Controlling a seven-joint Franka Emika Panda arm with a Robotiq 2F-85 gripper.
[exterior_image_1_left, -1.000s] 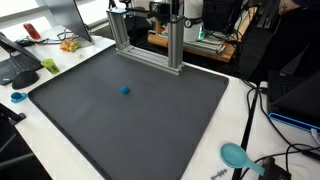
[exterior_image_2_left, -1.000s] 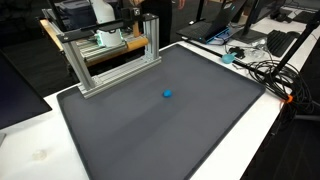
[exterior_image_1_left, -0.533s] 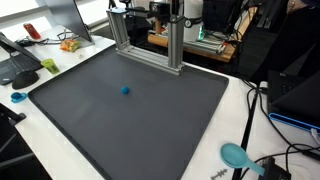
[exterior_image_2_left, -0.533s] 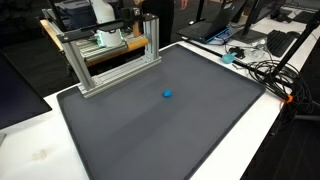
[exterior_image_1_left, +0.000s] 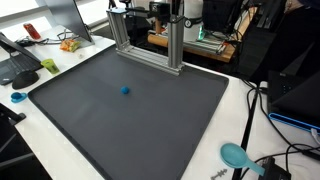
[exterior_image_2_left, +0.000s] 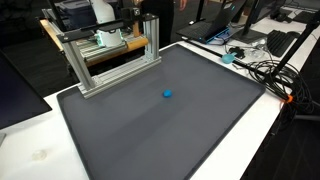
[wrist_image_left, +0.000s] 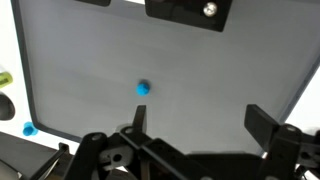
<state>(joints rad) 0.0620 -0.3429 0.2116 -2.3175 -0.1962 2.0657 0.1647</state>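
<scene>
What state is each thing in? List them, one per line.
Dark grey mat: lying flat.
Small blue ball: resting loose on the mat, untouched.
Silver aluminium frame: standing upright at the mat's edge.
Pincer: open and empty, hanging above the mat, apart from the ball.

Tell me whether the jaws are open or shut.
Open. In the wrist view the jaws stand wide apart with only the grey mat between them, holding nothing; the blue ball lies clear of them on the mat.
</scene>
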